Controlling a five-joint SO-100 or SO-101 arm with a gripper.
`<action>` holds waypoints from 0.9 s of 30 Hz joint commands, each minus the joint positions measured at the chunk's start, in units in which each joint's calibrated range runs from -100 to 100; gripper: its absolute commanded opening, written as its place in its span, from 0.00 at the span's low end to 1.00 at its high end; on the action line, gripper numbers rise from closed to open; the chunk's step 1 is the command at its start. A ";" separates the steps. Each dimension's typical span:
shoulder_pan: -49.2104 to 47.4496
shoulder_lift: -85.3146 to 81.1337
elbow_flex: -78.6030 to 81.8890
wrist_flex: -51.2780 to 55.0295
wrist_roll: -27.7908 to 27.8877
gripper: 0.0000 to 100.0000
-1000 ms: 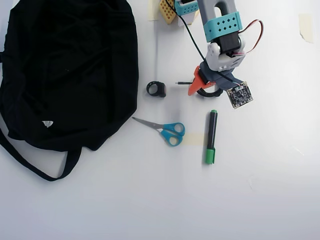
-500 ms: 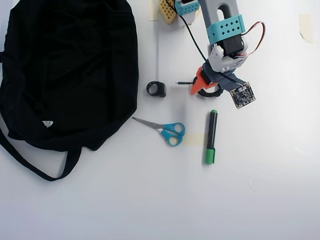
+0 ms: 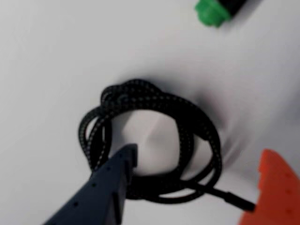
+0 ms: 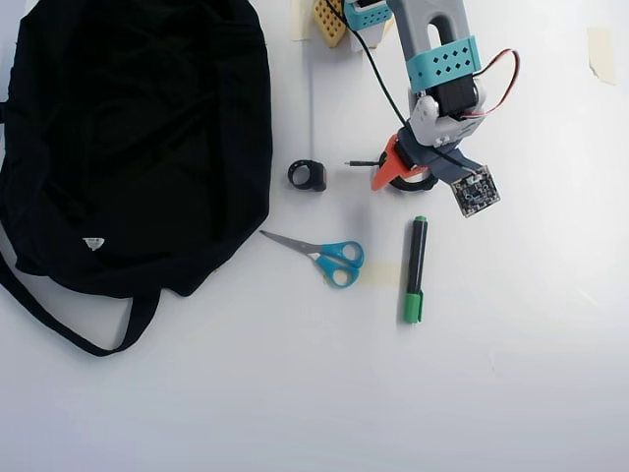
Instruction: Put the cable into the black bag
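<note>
The cable (image 3: pixel 154 140) lies on the white table as a small black braided coil, its straight plug end (image 3: pixel 236 201) running toward the orange finger. My gripper (image 3: pixel 199 154) is open right over it. The dark blue finger (image 3: pixel 110 187) has its tip inside the loop, and the orange finger (image 3: pixel 274 187) stands outside the coil by the plug. In the overhead view the gripper (image 4: pixel 398 180) covers most of the cable (image 4: pixel 418 184); only the plug tip (image 4: pixel 359 162) pokes out to the left. The black bag (image 4: pixel 138 138) lies flat at the far left, apart from the arm.
In the overhead view a small black ring clip (image 4: pixel 308 175) sits between bag and gripper. Blue-handled scissors (image 4: pixel 329 258) lie below it, and a green-capped marker (image 4: pixel 416 267) lies just below the gripper. The marker's green end (image 3: pixel 213 11) shows in the wrist view.
The wrist has shifted only slightly over the coil. The cable, bag and the other things have not moved.
</note>
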 commanded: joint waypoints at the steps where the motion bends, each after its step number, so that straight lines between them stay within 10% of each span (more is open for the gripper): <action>1: -0.40 0.37 -0.38 -0.71 -0.04 0.36; 27: -0.33 0.62 3.66 -3.90 -0.93 0.35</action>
